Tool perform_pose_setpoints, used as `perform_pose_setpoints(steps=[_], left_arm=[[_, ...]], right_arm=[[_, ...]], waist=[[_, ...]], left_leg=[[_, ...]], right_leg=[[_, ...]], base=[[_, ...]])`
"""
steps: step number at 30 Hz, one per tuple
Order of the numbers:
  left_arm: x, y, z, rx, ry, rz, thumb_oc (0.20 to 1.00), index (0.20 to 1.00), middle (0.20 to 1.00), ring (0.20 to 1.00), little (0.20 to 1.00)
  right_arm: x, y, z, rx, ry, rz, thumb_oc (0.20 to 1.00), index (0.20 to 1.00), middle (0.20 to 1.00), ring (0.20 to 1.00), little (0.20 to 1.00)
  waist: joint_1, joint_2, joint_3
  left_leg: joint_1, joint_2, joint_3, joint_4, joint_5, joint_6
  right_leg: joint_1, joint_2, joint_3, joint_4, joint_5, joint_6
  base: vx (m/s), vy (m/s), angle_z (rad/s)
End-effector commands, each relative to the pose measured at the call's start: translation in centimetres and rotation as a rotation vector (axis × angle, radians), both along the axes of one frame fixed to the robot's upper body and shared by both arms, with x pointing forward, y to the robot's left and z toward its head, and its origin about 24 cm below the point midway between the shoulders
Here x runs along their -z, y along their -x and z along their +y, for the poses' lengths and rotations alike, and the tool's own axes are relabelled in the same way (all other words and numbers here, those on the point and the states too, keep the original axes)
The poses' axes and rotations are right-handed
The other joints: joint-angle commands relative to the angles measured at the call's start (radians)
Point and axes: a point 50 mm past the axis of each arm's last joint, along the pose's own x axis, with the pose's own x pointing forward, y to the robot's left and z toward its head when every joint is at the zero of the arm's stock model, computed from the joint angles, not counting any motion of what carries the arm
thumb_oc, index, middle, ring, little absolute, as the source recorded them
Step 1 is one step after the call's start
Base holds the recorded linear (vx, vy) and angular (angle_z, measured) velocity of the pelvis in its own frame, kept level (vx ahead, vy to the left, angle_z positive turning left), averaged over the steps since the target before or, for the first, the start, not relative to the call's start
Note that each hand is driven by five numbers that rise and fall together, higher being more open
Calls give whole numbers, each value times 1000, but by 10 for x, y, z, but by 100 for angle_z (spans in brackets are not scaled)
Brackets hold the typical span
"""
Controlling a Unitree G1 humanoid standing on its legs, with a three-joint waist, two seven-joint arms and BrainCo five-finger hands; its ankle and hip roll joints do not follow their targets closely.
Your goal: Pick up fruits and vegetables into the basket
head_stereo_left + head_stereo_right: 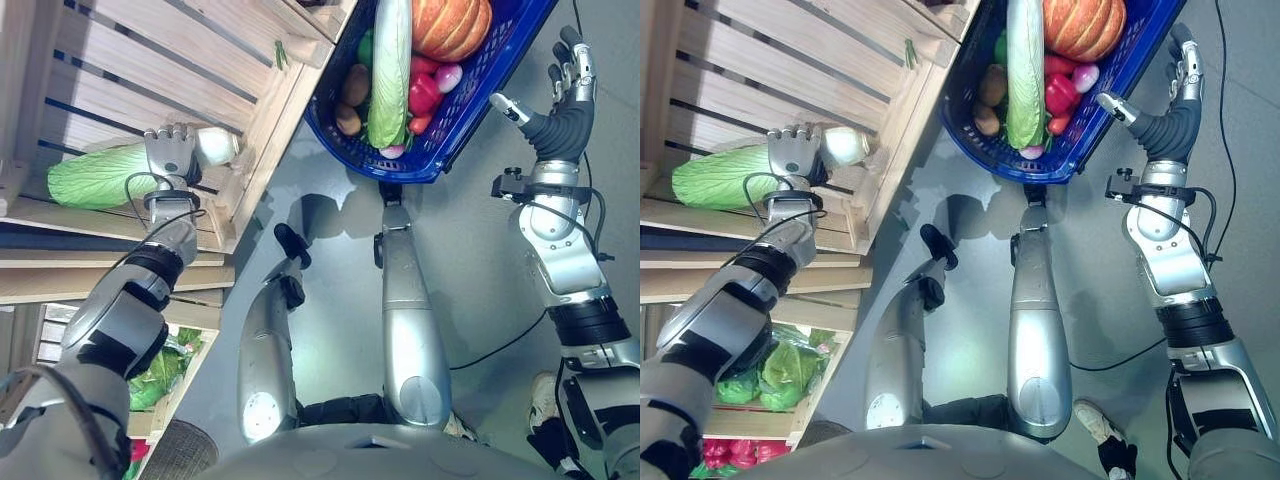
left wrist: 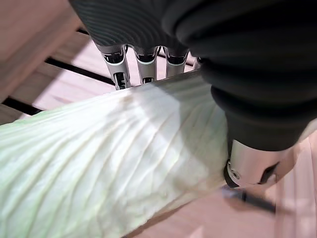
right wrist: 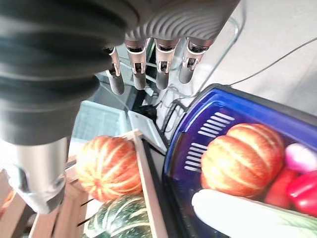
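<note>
The left hand [image 1: 172, 152] has its fingers curled around a long green cabbage [image 1: 95, 176] in the wooden crate [image 1: 150, 70]. The right hand [image 1: 562, 90] hangs beside the blue basket [image 1: 462, 125], fingers straight, holding nothing.

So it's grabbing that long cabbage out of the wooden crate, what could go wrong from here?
The left hand grips the cabbage near its white end, so the long leafy part could sag or slip as it lifts. It may also catch on the crate's wooden wall on the way out. The blue basket already looks crowded, with a pumpkin and another cabbage inside, so room is tight.
</note>
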Motion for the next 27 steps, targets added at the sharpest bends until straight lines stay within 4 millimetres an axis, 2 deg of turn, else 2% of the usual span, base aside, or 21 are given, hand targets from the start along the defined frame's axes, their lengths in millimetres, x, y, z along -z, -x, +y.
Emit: perform_pose_setpoints(steps=[1, 5, 9, 10, 15, 17, 21, 23, 27], left_arm=[[-18, 15, 41, -63, 61, -97, 200, 200, 200, 200, 200], [-43, 15, 31, 60, 257, -198, 200, 200, 200, 200, 200], [-88, 23, 20, 272, 463, -359, 200, 200, 200, 200, 200], [-103, 29, 16, 343, 525, -415, 200, 200, 200, 200, 200], [-137, 52, -6, 634, 771, -540, 200, 200, 200, 200, 200], [-140, 54, -9, 672, 797, -547, 200, 200, 200, 200, 200], [-149, 68, -32, 911, 1001, -576, 200, 200, 200, 200, 200], [-151, 71, -37, 964, 1043, -577, 200, 200, 200, 200, 200], [-157, 82, -59, 1209, 1203, -564, 200, 200, 200, 200, 200]], right_arm=[[-15, 17, 2, 1, 48, -98, 1000, 1000, 1000, 1000, 1000], [-14, 19, 0, 18, 110, -67, 1000, 1000, 1000, 1000, 1000], [-16, 15, -2, 54, 185, -8, 1000, 1000, 1000, 1000, 1000], [-17, 14, -4, 58, 187, 12, 1000, 1000, 1000, 1000, 1000], [-25, 4, 6, 24, 180, 49, 1000, 1000, 1000, 1000, 1000], [-26, 2, 9, 11, 187, 57, 1000, 1000, 1000, 1000, 1000], [-35, -6, 30, -66, 218, 74, 1000, 1000, 1000, 1000, 1000], [-37, -8, 36, -83, 232, 81, 1000, 1000, 1000, 1000, 1000], [-43, -19, 59, -177, 279, 146, 1000, 1000, 1000, 1000, 1000]], waist=[[-30, -5, -38], [-13, -18, -38], [15, -42, -38], [28, -51, -38], [76, -89, -38], [82, -95, -38], [121, -119, -69], [127, -123, -81], [158, -141, -118]], left_leg=[[-51, 0, -41, 71, 32, 5], [-4, 2, -48, 65, 25, 9], [50, 6, -59, 59, 16, 13], [72, 9, -62, 56, 11, 15], [140, 12, -83, 32, 6, 22], [152, 12, -87, 26, 7, 23], [208, 11, -106, -4, 10, 27], [217, 9, -108, -13, 19, 29], [266, 8, -117, -25, 6, 29]], right_leg=[[106, -11, -29, -12, -32, 20], [162, -14, -45, -24, -34, 24], [234, -15, -71, -40, -34, 30], [259, -14, -81, -44, -38, 30], [353, -9, -115, -71, -36, 34], [369, -8, -120, -78, -35, 34], [441, -10, -146, -107, -36, 33], [452, -11, -152, -117, -28, 31], [514, -20, -169, -139, -38, 28]], base=[[-9, -25, 6], [-10, -51, 9], [-16, -102, 12], [-6, -128, 4], [-14, -142, 18], [4, -96, 8], [35, -105, 11], [52, -72, 14], [81, -61, 6]])
